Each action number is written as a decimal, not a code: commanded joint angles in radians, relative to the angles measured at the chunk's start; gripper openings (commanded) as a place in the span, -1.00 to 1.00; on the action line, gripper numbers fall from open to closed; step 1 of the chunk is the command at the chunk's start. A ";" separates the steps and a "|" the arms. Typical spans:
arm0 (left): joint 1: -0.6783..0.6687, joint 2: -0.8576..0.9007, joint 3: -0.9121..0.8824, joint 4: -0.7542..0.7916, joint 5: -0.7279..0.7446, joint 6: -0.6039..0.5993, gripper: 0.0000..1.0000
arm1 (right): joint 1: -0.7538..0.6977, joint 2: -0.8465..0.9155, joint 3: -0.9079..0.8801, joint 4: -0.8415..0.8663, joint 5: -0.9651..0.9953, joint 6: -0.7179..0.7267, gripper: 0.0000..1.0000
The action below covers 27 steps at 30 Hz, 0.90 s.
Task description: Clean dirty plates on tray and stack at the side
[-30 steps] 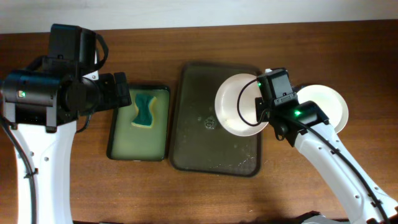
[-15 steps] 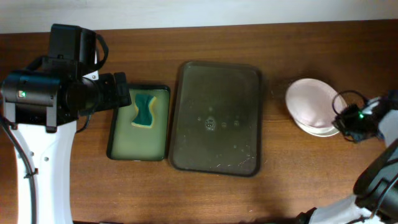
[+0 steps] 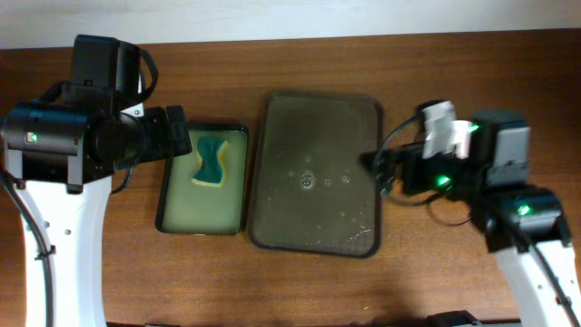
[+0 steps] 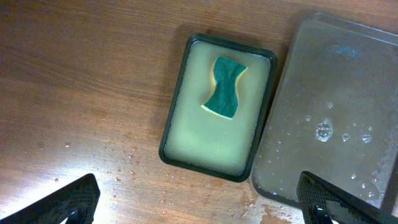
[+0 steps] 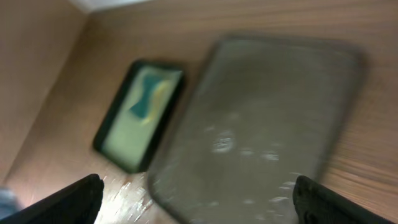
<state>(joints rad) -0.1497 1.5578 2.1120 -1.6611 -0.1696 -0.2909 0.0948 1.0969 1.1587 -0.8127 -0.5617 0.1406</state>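
Observation:
The dark tray (image 3: pixel 313 173) lies in the middle of the table with no plate on it, only water drops. In the overhead view the plates are hidden, and my right arm covers the spot to the right of the tray. My right gripper (image 3: pixel 379 169) hovers at the tray's right edge. It is open (image 5: pixel 199 199) and nothing sits between its fingers. Its view is blurred and shows the tray (image 5: pixel 261 118). My left gripper (image 3: pixel 175 134) is open (image 4: pixel 199 205) above bare wood, near the tray's (image 4: pixel 336 118) left rim.
A small black-rimmed tray (image 3: pixel 202 179) with a pale green inside lies left of the big tray and holds a green-and-yellow sponge (image 3: pixel 211 161). Both also show in the left wrist view, tray (image 4: pixel 176 134) and sponge (image 4: pixel 225 87). Water drops wet the wood.
My right gripper carried a white plate off the tray to the stack on the right, let go of it, and swung back to the tray's right edge, open. The left arm stayed still.

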 commanded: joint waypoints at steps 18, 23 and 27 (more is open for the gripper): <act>0.005 -0.008 0.003 -0.002 -0.011 0.005 0.99 | -0.090 -0.896 -0.719 0.333 0.667 -0.029 0.97; 0.005 -0.008 0.003 -0.002 -0.011 0.005 0.99 | -0.090 -1.094 -1.050 0.640 0.663 -0.029 0.97; 0.005 -0.008 0.003 -0.002 -0.011 0.005 0.99 | -0.089 -1.094 -1.153 0.819 0.664 -0.029 0.96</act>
<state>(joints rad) -0.1497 1.5578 2.1113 -1.6611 -0.1696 -0.2909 0.0124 0.0139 0.0208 -0.0021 0.1043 0.1059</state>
